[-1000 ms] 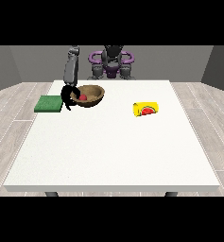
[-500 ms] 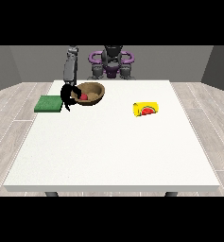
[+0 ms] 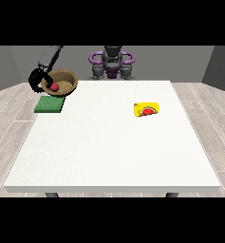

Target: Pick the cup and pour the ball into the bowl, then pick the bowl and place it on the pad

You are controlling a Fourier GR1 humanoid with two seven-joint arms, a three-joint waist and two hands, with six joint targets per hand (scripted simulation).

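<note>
You see the hand (image 3: 38,79) at the view's left clasping the rim of the bowl (image 3: 62,81), held tilted above the green pad (image 3: 49,104) at the counter's (image 3: 109,152) far left corner. The red ball (image 3: 53,87) sits inside the bowl. The yellow cup (image 3: 146,109) lies on its side, well apart.

Bare test room: white table (image 3: 114,142), grey walls, plank floor.

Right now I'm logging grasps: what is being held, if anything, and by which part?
The hand at the view's left holds the bowl by its left-side rim, above the pad; the ball is inside.
</note>
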